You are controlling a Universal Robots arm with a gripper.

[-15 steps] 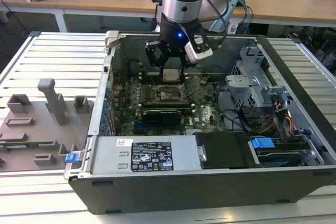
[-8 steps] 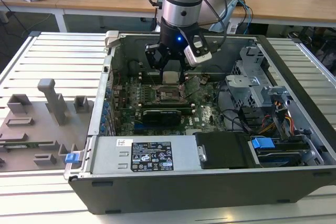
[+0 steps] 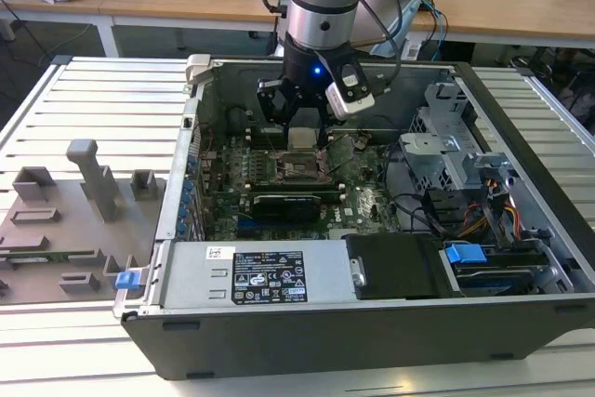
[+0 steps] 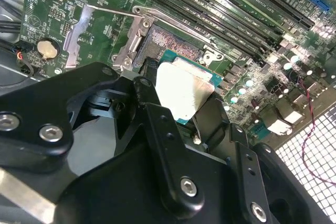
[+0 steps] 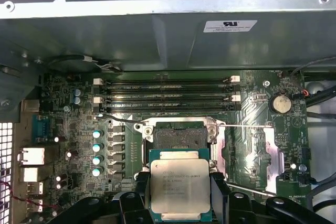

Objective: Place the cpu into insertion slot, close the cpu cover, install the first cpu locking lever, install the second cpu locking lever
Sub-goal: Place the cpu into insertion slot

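The cpu [image 5: 179, 187], a flat square chip with a silver-grey top, hangs just above the motherboard with my gripper [image 5: 180, 195] shut on its two sides. In the second wrist view the black fingers [image 4: 146, 95] clamp the cpu [image 4: 184, 92]. The insertion slot [image 5: 177, 136] lies open right beside the chip, its dark centre bare; it is also seen as the insertion slot [image 4: 169, 43]. The cpu cover [image 5: 274, 153] is flipped open and stands tilted up beside the slot, also visible as the cpu cover [image 4: 73, 38]. A thin wire lever [image 5: 118, 117] sticks out unlatched. In the exterior view my gripper [image 3: 302, 118] hovers over the slot [image 3: 302, 169].
Long black memory slots [image 5: 168, 94] run beside the socket. The case wall [image 5: 157, 30] stands close behind them. A power supply [image 3: 270, 276] and a drive cage [image 3: 446, 151] fill the case's other parts. A grey fixture tray [image 3: 65, 220] lies at the exterior view's left.
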